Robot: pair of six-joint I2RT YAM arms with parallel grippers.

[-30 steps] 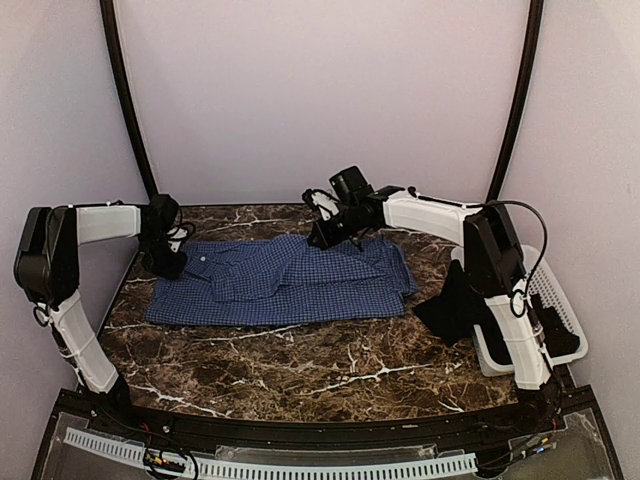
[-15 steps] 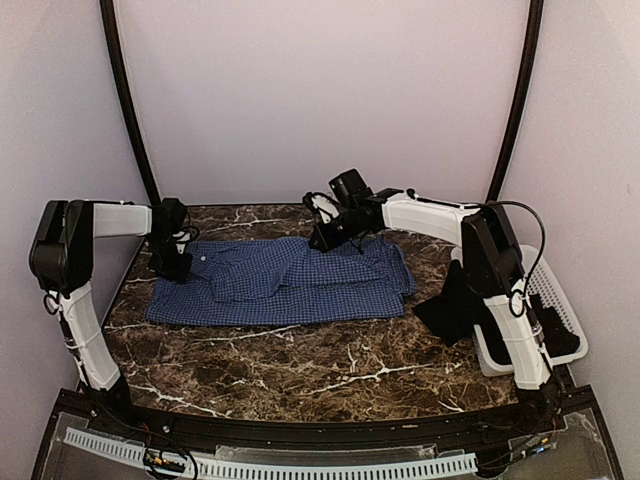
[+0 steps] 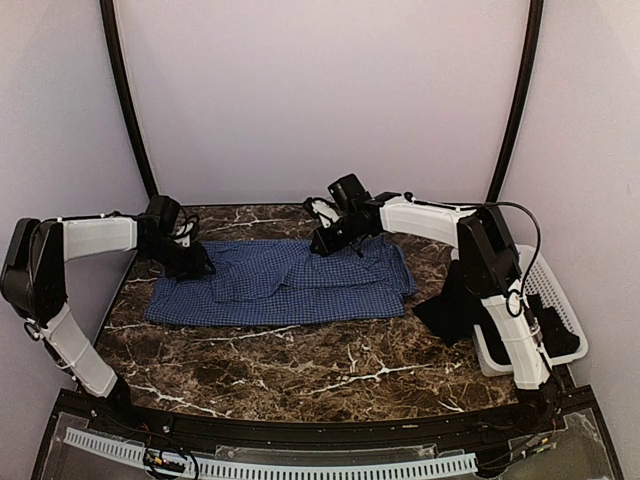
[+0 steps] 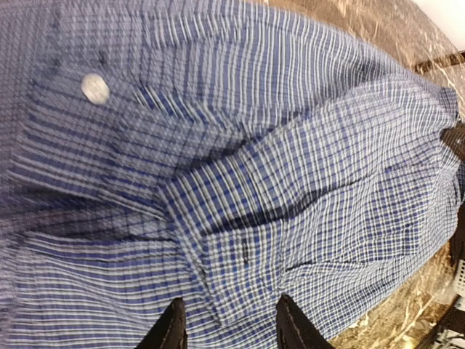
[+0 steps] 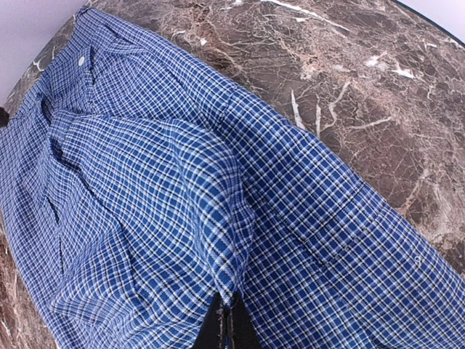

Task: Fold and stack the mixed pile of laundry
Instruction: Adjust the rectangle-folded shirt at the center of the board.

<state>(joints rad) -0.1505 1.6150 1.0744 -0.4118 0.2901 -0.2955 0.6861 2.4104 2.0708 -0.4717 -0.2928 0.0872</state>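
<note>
The blue-and-white check shirt (image 3: 290,280) lies spread flat across the back of the marble table (image 3: 300,360). My left gripper (image 3: 190,262) hovers over the shirt's left part. In the left wrist view the gripper (image 4: 231,331) stands open, its dark fingertips (image 4: 172,331) apart above the blurred cloth (image 4: 254,182), and nothing is held between them. My right gripper (image 3: 322,243) is at the shirt's back edge near the middle. In the right wrist view it (image 5: 229,323) is shut on a raised fold of the shirt (image 5: 182,203). The black garment (image 3: 450,300) hangs at the right.
A white perforated basket (image 3: 562,298) stands at the table's right edge, with the black garment draped over its near side onto the table. A white button (image 4: 95,88) shows on the shirt. Bare marble (image 5: 349,87) lies behind the shirt and along the front.
My left gripper has opened, let go of the shirt's left edge, and moved right over the cloth. The right gripper has stayed shut on its fold and barely moved.
</note>
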